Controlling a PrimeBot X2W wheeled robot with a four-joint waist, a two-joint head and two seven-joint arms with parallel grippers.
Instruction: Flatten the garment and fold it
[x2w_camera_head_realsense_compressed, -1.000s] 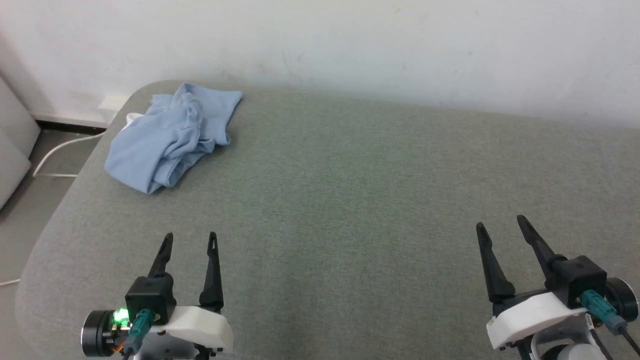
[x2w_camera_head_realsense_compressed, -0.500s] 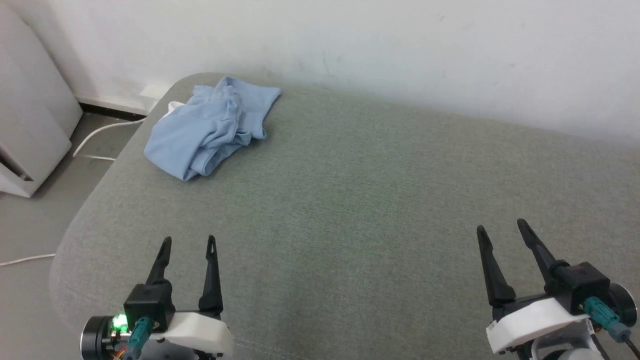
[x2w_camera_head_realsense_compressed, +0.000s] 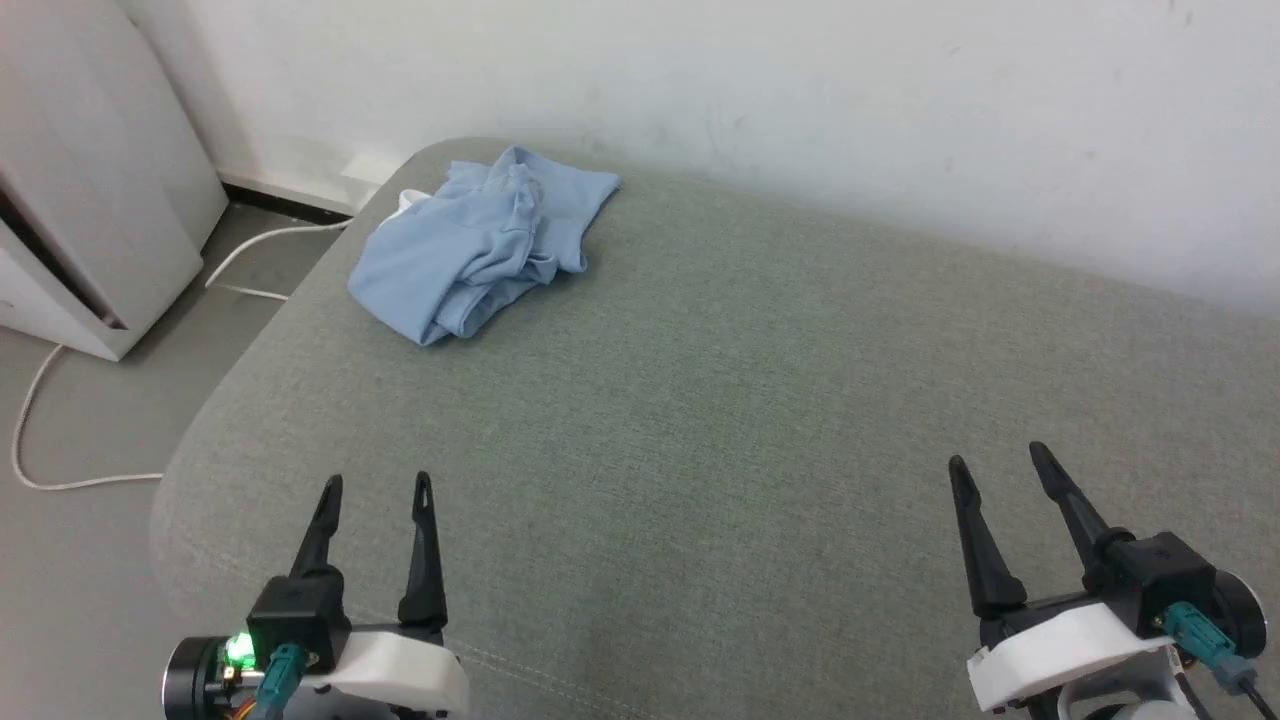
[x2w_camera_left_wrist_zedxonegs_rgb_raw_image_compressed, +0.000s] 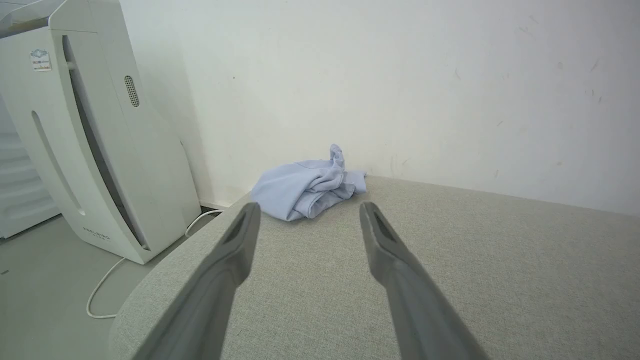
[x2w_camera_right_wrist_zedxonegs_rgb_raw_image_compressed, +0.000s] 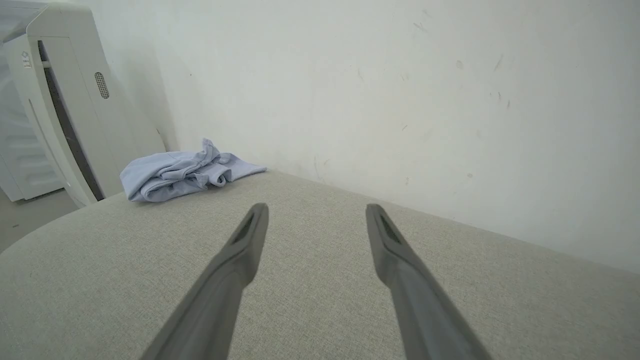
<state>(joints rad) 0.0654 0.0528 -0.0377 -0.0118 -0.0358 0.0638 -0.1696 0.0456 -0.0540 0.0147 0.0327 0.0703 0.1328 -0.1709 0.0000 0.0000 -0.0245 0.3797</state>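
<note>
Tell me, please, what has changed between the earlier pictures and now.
The head camera and both grippers moved, turning toward the robot's left, so more of the white appliance shows. The garment lies crumpled at the same far-left corner of the grey cushion. The left gripper and right gripper stay open, holding nothing.

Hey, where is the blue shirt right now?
In the head view, the garment lies crumpled at the far-left corner of the grey padded surface, by the wall, well ahead of the open left end effector.
</note>
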